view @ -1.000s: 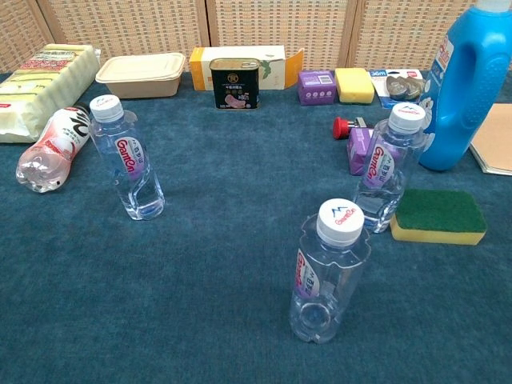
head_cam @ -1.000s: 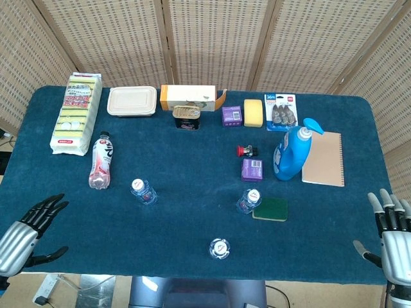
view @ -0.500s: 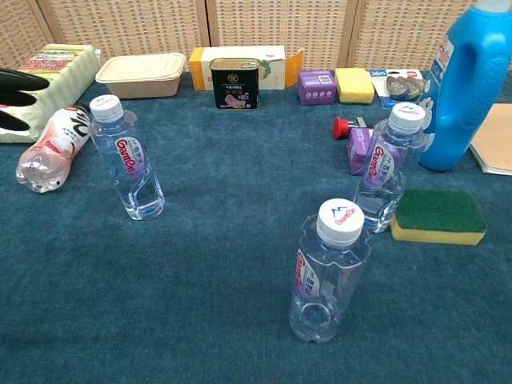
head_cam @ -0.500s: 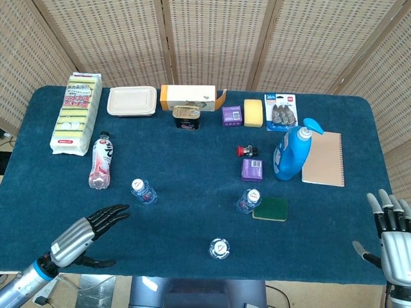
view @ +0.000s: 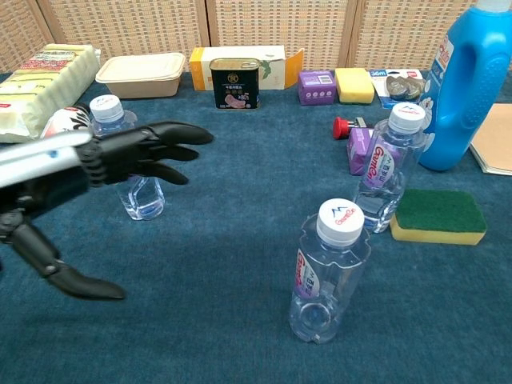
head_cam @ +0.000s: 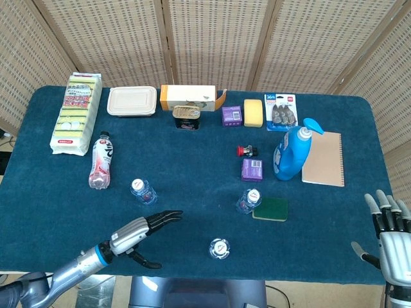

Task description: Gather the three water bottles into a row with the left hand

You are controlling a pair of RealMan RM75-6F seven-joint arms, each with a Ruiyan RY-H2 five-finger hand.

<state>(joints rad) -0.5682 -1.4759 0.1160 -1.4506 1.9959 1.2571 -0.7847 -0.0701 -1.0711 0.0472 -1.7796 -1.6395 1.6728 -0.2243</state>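
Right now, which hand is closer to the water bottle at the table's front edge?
Left. The left hand hovers open just left of that bottle, fingers pointing toward it. The right hand sits far off at the table's right corner.

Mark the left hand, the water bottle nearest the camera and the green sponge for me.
left hand (view: pixel 136 152): chest view, on the back of the hand.
nearest water bottle (view: pixel 330 276): chest view, on its clear body.
green sponge (view: pixel 439 211): chest view, on its green top face.

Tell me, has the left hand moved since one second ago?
Yes. The left hand went rightward over the table, now lying past the clear plastic water bottle at the left.
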